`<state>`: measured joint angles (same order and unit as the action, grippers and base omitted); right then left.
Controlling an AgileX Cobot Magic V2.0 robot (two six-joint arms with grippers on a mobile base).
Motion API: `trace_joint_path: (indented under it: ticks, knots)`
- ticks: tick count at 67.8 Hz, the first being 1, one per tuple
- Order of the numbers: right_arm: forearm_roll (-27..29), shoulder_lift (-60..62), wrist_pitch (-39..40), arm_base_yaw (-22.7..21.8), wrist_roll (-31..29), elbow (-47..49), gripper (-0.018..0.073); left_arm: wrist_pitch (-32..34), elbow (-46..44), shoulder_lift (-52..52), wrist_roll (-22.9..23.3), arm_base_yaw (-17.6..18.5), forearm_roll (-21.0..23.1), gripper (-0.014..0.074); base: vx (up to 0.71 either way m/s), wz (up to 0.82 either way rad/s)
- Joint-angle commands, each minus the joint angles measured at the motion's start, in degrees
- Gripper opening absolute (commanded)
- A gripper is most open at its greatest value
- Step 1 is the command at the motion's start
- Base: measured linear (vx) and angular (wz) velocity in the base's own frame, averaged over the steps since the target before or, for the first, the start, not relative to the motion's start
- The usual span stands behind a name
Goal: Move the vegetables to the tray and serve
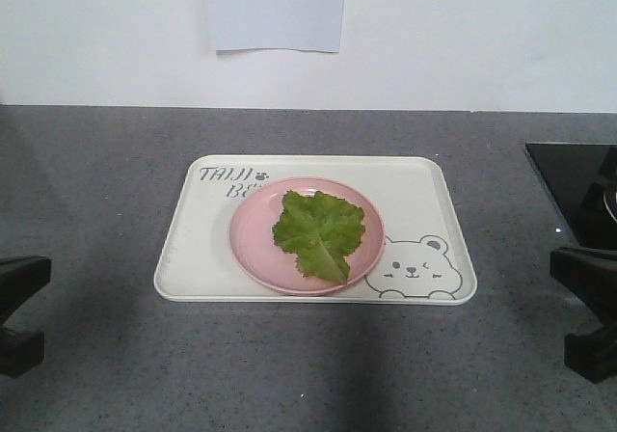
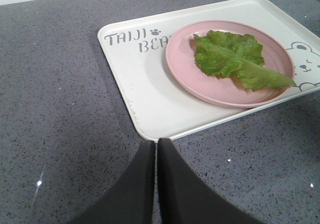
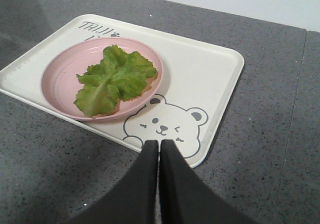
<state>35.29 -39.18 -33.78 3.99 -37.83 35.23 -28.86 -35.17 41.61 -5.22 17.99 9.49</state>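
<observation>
On the speckled grey counter (image 1: 96, 191) we see the cream-white rectangular tray (image 1: 424, 191) carrying a round pink plate (image 1: 253, 229), where the bright green lettuce leaf (image 1: 320, 229) lies. A glossy black panel (image 1: 569, 176), perhaps a cooktop, sits at far right. Our left pincer (image 2: 156, 149) and right pincer (image 3: 159, 149) hover clenched, grasping nothing, well above the counter, out to either side of the tray.

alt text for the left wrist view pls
A green lettuce leaf lies on a round pink plate on a cream tray lettered "TAIJI", on a grey speckled counter. The left gripper shows below, its dark fingers closed together, near the tray's corner.
</observation>
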Motion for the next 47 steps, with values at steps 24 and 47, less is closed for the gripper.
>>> trace_joint_path:
  ticks: [24,47]
  knots:
    - [1.17,0.19,2.53,-0.03,-0.64,1.52,-0.0006,4.05,-1.49,-0.32,0.4,0.14,0.93,-0.0007,0.0,0.0]
    - [1.17,0.19,2.53,-0.03,-0.64,1.52,-0.0006,18.36,8.09,-8.3,-0.06,-0.17,-4.17,-0.0007,0.0,0.0]
